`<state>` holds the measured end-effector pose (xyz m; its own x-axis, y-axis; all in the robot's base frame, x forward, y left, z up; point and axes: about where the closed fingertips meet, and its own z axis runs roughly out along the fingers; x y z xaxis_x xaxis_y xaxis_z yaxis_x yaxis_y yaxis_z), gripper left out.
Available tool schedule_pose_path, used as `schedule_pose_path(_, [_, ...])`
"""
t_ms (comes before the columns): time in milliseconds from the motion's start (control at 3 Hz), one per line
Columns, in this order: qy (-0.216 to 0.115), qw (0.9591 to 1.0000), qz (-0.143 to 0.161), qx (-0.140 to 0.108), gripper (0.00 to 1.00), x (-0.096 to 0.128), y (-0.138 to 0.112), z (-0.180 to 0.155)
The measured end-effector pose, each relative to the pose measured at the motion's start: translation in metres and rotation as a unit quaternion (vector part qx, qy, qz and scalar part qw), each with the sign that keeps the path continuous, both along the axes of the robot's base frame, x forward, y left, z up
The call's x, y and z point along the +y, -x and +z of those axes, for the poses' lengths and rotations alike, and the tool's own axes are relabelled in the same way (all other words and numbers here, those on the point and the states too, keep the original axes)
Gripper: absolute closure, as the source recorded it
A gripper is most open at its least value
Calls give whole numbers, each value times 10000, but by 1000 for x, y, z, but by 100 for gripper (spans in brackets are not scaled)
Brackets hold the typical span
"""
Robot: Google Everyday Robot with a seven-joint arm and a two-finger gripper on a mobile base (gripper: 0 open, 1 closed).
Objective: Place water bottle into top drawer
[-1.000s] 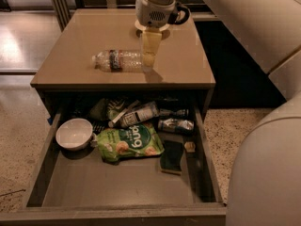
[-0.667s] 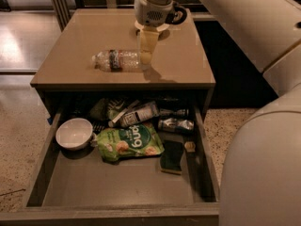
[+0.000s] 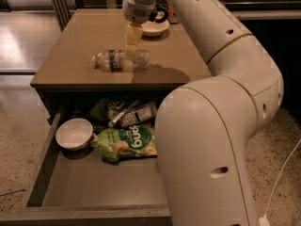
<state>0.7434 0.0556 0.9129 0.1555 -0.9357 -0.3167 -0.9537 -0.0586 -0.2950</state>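
The water bottle (image 3: 120,60), clear crinkled plastic with a dark label band, lies on its side on the tan table (image 3: 75,65), neck to the left. My gripper (image 3: 132,42) hangs pointing down just above the bottle's right end, close to it or touching it. The top drawer (image 3: 101,189) is pulled out below the table front, and its near floor is bare grey. My arm's large white elbow (image 3: 211,145) covers the drawer's right part.
In the drawer lie a white bowl (image 3: 74,133) at the left, a green snack bag (image 3: 128,143) and a bottle with a white-and-black label (image 3: 139,114). Another white bowl (image 3: 154,28) sits at the table's back behind the gripper. A white cable (image 3: 282,173) runs over the floor at the right.
My gripper has moved left, to just above the bottle's right end. The elbow has swung left over the drawer's right side. The bottle has not moved.
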Motion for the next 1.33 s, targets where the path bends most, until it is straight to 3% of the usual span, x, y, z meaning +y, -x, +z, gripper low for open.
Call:
schedule_pose_path(667, [41,9998,169,66,0,13,3,-12])
schedule_pose_path(1333, [41,9998,169,65,41,13,3,-12])
